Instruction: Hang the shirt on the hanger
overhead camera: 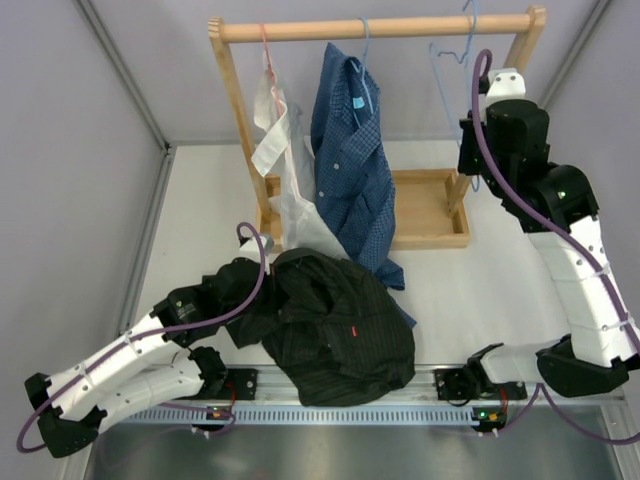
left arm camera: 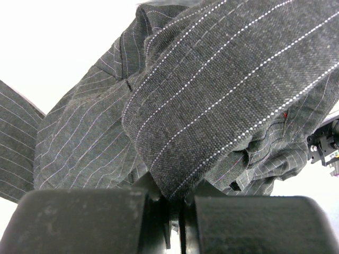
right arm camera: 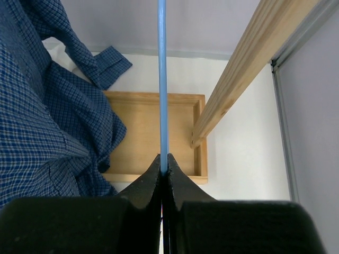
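Observation:
The black pinstriped shirt (overhead camera: pixel 335 330) lies crumpled on the table at front centre, its small red tag facing up. My left gripper (overhead camera: pixel 238 278) is shut on a fold at the shirt's left edge; in the left wrist view the fabric (left arm camera: pixel 222 95) rises from between the closed fingers (left arm camera: pixel 176 198). The light-blue hanger (overhead camera: pixel 447 75) hangs from the right end of the wooden rail. My right gripper (overhead camera: pixel 470 135) is shut on its thin bar, which in the right wrist view (right arm camera: pixel 162 79) runs straight up from the fingertips (right arm camera: pixel 163 161).
A wooden rack (overhead camera: pixel 375 28) with a tray base (overhead camera: pixel 430 215) stands at the back. A blue checked shirt (overhead camera: pixel 350 160) and a white garment (overhead camera: pixel 285 170) on a pink hanger hang from it. Grey walls close in on both sides.

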